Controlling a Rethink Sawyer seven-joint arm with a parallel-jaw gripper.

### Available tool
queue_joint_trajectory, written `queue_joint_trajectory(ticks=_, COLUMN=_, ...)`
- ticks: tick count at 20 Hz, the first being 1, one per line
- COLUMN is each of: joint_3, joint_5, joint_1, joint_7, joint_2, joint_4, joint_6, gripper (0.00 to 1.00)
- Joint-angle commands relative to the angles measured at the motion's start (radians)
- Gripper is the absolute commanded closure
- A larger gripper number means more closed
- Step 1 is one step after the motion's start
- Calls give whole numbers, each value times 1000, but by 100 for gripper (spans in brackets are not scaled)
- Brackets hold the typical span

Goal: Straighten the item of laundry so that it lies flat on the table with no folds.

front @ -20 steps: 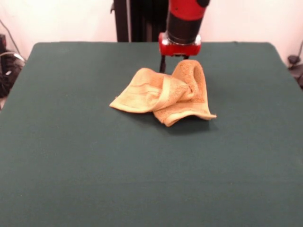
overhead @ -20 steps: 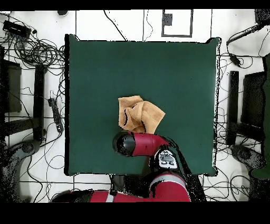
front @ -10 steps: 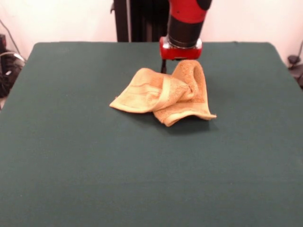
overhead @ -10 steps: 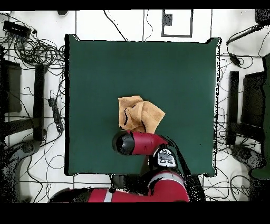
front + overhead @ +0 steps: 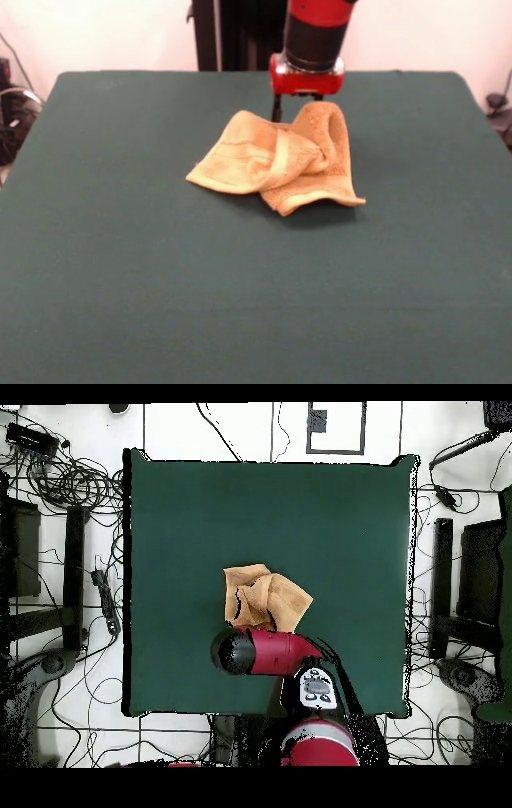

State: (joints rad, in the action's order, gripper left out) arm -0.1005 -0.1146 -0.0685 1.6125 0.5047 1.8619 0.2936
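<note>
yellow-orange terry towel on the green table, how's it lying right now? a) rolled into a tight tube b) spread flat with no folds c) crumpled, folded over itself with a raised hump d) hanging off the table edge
c: the yellow-orange terry cloth towel sits bunched on the dark green felt-topped table, with layers folded over one another and a hump raised on the side nearest the robot's gripper.

wall (image 5: 120, 32): white | floor (image 5: 230, 424): pale, tiled | cables (image 5: 70, 479): tangled, possibly black
</note>
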Motion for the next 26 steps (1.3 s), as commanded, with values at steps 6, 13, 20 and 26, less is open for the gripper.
queue_joint_trajectory(ticks=6, joint_3=66, joint_5=71, joint_1=49, joint_7=133, joint_2=161, joint_4=-77, joint_6=381, gripper=0)
queue_joint_trajectory(ticks=13, joint_3=65, joint_5=32, joint_1=60, joint_7=105, joint_2=212, joint_4=-157, joint_6=513, gripper=0)
queue_joint_trajectory(ticks=20, joint_3=147, joint_5=2, joint_1=8, joint_7=36, joint_2=113, joint_4=-258, joint_6=323, gripper=0)
queue_joint_trajectory(ticks=26, joint_3=170, joint_5=5, joint_1=-8, joint_7=8, joint_2=79, joint_4=-310, joint_6=391, gripper=0)
